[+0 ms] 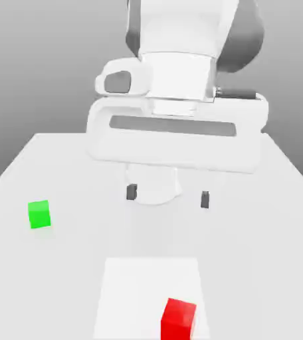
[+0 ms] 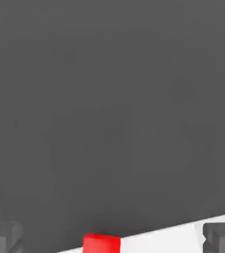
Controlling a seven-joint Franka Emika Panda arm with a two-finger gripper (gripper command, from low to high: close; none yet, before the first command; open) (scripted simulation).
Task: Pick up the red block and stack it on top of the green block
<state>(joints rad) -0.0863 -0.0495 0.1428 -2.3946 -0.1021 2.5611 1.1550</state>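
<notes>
The red block (image 1: 178,319) sits on the white table near the front edge, a little to the exterior view's right of centre; it also peeks in at the edge of the hand view as the red block (image 2: 101,244). The green block (image 1: 39,214) rests on the table at the exterior view's left. My gripper (image 1: 168,196) hangs high above the table's front edge, open, its two dark fingertips (image 1: 131,192) wide apart with nothing between them. It is high above the red block and to the right of the green block. In the hand view the gripper (image 2: 112,238) frames the red block.
The white table (image 1: 260,239) spreads under the arm, with a paler square patch (image 1: 134,285) under the red block. A grey backdrop lies behind. The arm's bulky white hand body (image 1: 174,133) fills the upper middle.
</notes>
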